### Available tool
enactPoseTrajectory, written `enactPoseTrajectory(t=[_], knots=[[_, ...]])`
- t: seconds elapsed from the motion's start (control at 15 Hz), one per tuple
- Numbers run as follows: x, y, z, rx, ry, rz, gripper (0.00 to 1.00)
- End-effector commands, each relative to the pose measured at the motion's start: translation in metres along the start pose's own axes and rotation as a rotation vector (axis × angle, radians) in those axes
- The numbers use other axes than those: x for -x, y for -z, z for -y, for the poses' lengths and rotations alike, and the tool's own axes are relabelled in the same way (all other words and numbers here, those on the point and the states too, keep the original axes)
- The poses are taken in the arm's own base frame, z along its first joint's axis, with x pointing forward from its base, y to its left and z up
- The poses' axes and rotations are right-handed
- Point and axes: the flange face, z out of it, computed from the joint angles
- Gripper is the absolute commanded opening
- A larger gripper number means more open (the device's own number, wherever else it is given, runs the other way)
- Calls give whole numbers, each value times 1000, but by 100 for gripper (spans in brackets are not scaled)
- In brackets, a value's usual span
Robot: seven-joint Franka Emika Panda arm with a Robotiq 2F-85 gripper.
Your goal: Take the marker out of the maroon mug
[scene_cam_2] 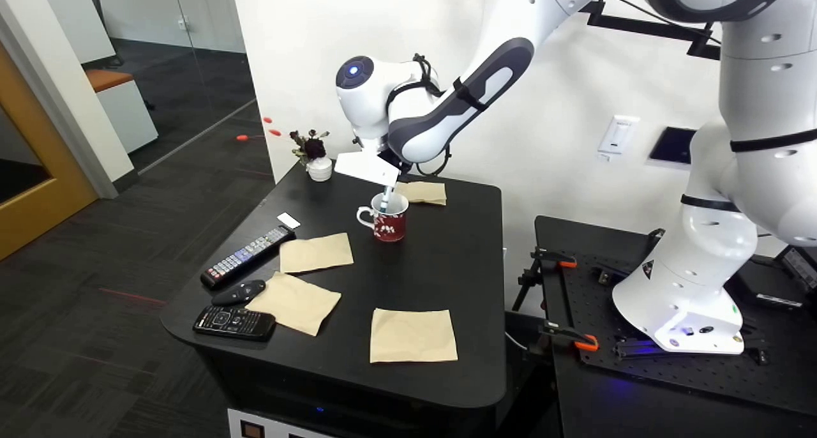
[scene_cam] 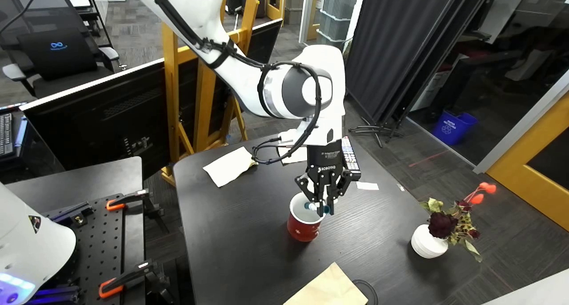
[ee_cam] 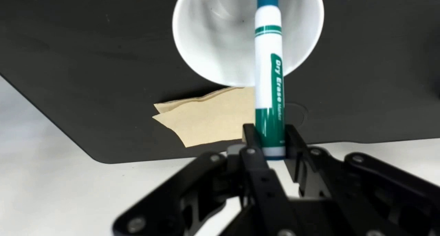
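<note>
The maroon mug stands upright on the black table, its handle visible in an exterior view. Its white interior fills the top of the wrist view. The marker is a dry-erase pen with a teal cap, white body and green end band. My gripper is shut on its green end, one finger on each side. The marker slants down, with its teal cap end within the mug's opening in both exterior views. The gripper is just above the rim; a white sheet mostly hides it in an exterior view.
Tan napkins lie around the table, one close to the mug. A white vase with red flowers stands near the edge. Several dark remotes and a small white card lie along one side.
</note>
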Motion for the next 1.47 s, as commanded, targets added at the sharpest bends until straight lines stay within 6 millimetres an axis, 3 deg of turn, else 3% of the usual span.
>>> enactPoseTrajectory(t=[0.0,0.47,0.8,1.4], knots=[[-14,38,-15,-37,-8,-14,6],[-31,92,-37,-116,18,31,6],[-14,116,-59,-144,9,71,6],[30,114,-95,-114,-11,146,6]])
